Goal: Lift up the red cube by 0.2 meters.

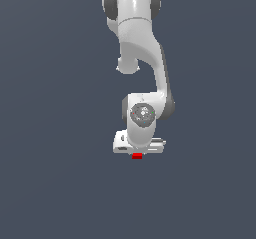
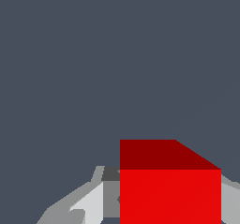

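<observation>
1. In the exterior view, the white Panda arm (image 1: pixel 142 58) comes down from the upper edge of the picture, and its last links point straight down over a plain dark grey-blue ground (image 1: pixel 50 183).
2. The claw (image 1: pixel 137 153) is at the lowest part of the arm. Its wide white body lies crosswise, and the round wrist joint sits just above it.
3. The red cube (image 1: pixel 137 156) shows as a small red patch directly under the claw body, touching its lower edge. It is much narrower than the claw body.
4. In the wrist view the red cube (image 2: pixel 170 190) is very close to the camera. One bright red face looks at the camera and one darker red face is above it.
5. In the same view a light grey finger (image 2: pixel 89 204) stands right beside one side of the cube, and a small grey part of the other finger (image 2: pixel 229 202) appears at the opposite side. The cube is between the two.
6. The claw is narrow, with both fingers against the cube, so it seems to hold the cube. The exact contact at the pads is hidden by the cube itself.
7. I cannot tell from these pictures if the cube rests on the ground or is above it, because the ground has no marks and no shadow is visible under the cube
</observation>
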Tool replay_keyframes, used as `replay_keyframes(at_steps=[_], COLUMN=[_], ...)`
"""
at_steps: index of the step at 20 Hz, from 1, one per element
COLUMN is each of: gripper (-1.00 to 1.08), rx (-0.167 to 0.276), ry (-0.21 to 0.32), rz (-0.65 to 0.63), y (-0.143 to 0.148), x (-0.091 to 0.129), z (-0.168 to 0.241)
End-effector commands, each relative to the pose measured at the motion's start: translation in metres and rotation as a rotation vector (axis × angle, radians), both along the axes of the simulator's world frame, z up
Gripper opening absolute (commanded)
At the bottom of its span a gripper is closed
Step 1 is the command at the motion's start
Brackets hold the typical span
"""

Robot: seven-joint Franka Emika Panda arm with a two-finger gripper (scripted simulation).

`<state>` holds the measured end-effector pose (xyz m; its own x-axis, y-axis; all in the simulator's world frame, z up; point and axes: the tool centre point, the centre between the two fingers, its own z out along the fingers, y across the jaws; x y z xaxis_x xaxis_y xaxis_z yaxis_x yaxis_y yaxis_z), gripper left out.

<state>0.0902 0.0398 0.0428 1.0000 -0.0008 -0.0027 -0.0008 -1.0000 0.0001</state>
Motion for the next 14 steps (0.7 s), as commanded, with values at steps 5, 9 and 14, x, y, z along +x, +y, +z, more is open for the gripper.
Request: replay_keyframes(at_steps=[5,9,14], gripper=[-1.00,-1.00,-1.00], rx=[0.000,0.000,0.000], ry=[-0.002,-0.002,-0.002], rz=[0.000,0.000,0.000], y=[0.000,0.000,0.000], x=[-0.001,-0.001,-0.001], z=[0.053,0.097,0.143])
